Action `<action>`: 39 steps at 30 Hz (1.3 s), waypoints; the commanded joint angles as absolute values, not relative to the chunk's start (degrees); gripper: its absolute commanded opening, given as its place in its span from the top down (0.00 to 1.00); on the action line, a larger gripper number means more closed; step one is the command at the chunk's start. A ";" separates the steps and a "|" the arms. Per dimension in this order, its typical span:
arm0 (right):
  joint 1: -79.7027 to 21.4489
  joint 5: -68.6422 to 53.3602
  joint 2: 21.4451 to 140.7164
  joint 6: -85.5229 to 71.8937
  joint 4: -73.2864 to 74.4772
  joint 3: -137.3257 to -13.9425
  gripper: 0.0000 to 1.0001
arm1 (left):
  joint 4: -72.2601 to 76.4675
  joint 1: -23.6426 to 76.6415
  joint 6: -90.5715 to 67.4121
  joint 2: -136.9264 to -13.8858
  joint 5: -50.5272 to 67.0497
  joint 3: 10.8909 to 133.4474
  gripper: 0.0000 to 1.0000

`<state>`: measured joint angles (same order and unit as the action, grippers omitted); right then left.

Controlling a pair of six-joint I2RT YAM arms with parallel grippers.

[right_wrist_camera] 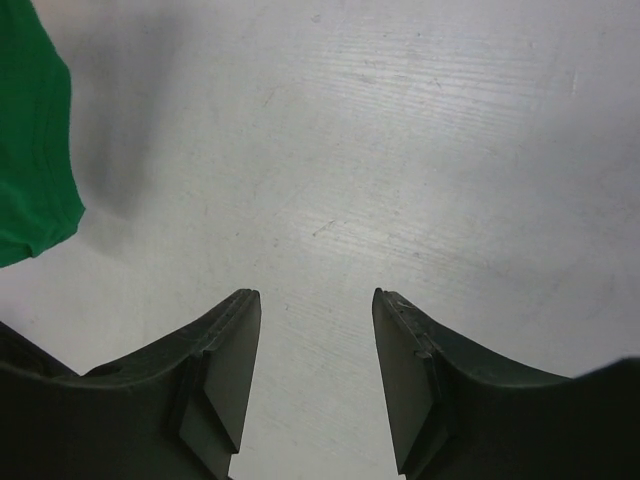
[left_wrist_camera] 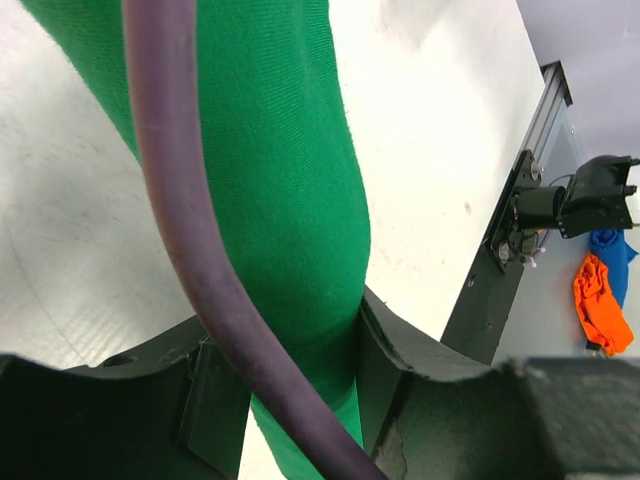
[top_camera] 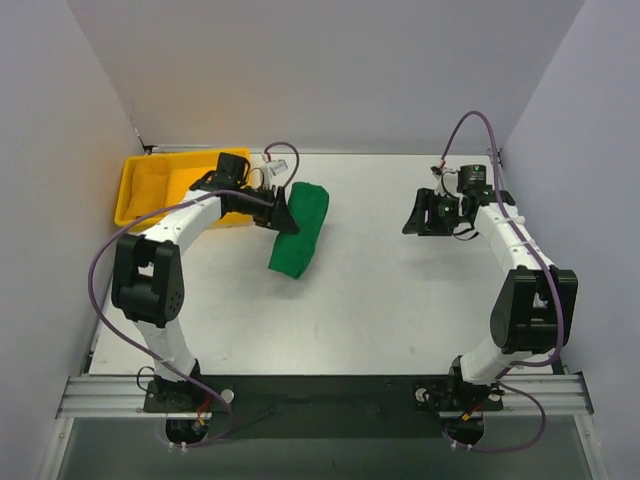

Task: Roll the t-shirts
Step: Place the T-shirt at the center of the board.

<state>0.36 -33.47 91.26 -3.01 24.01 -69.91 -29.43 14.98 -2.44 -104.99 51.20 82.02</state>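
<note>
The green t-shirt [top_camera: 301, 228] is a long rolled bundle held slantwise above the table, left of centre. My left gripper [top_camera: 283, 215] grips it around its middle. In the left wrist view the roll [left_wrist_camera: 280, 170] runs between my fingers [left_wrist_camera: 395, 355], and the gripper [left_wrist_camera: 300, 375] is shut on it; a purple cable hides part of the left finger. My right gripper [top_camera: 420, 215] is open and empty over bare table at the back right, apart from the shirt. In the right wrist view the gripper [right_wrist_camera: 315, 300] stands wide open, with an edge of the shirt [right_wrist_camera: 30, 150] at the far left.
A yellow plastic tray [top_camera: 135, 195] stands at the back left corner, just behind my left arm. A purple cable [left_wrist_camera: 180, 200] crosses the left wrist view. Orange cloth [left_wrist_camera: 600, 305] and blue cloth [left_wrist_camera: 612, 250] lie beyond the table's near rail [left_wrist_camera: 500, 270].
</note>
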 commanded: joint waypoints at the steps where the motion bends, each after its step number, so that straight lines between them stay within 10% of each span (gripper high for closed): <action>1: -2.98 -38.50 88.42 -4.48 23.82 -67.86 0.51 | -31.73 17.22 -1.93 -102.66 34.55 80.42 1.00; 39: -10.99 -30.76 86.66 -22.32 7.82 -53.97 0.57 | -46.23 34.80 13.10 -104.67 -6.77 83.40 1.00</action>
